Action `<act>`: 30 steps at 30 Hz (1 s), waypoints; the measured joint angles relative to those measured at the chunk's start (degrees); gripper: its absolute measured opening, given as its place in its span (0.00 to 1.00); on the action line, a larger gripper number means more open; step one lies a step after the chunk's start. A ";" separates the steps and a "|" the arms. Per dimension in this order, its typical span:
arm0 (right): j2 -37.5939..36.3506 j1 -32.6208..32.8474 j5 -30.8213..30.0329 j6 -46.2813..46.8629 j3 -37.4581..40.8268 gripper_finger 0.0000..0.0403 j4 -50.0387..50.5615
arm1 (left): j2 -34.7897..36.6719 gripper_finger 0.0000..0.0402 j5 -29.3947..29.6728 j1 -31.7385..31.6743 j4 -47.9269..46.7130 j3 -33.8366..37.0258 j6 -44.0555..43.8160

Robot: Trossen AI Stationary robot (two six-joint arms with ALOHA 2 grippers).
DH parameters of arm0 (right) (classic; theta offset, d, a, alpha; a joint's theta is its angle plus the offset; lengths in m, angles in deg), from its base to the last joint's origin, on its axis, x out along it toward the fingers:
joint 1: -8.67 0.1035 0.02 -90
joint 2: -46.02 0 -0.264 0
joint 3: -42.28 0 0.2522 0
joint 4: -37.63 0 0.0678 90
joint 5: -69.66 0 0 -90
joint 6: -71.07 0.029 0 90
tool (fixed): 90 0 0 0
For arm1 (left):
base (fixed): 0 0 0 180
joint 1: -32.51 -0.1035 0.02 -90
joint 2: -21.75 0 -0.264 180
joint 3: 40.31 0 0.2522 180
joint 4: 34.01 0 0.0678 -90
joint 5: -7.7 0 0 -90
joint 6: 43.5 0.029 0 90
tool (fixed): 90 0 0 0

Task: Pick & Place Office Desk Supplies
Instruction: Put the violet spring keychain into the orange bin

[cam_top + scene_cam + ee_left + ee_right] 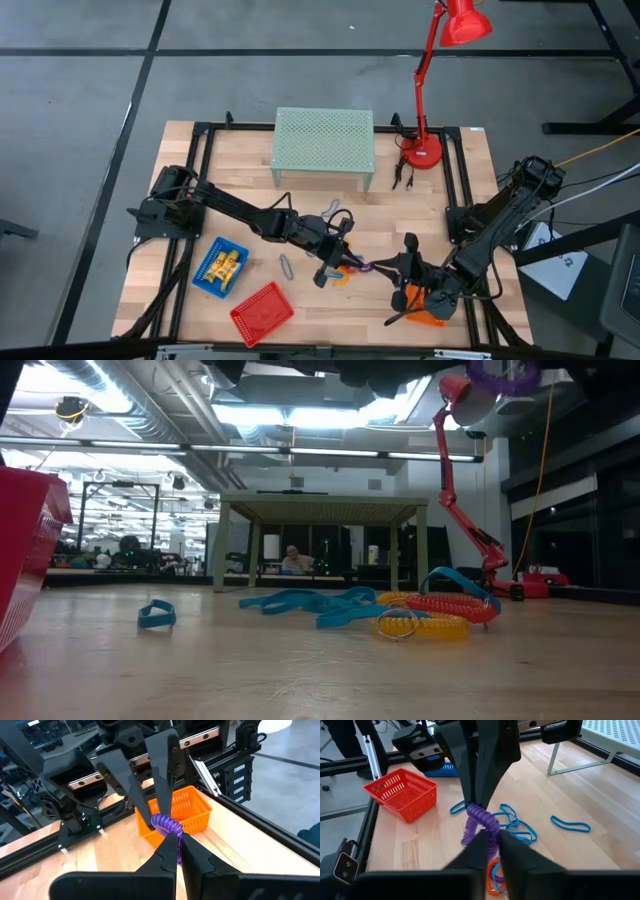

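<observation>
Purple coil ring [165,823] hangs in the air above the bench [420,210], between both hands; left hand [178,841] is clamped on one end, right hand [490,836] is closing on the other; orange basket [186,809] lies just behind the right hand.

No text, label, brand, number or sign can be read anywhere in these views: not on the baskets, the lamp, the arms or the table, nor in the room beyond it.
</observation>
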 joint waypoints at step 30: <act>-0.02 -0.04 12.11 4.51 0.00 0.03 3.45 | 3.28 0.29 3.48 -0.46 -7.73 0.00 -1.38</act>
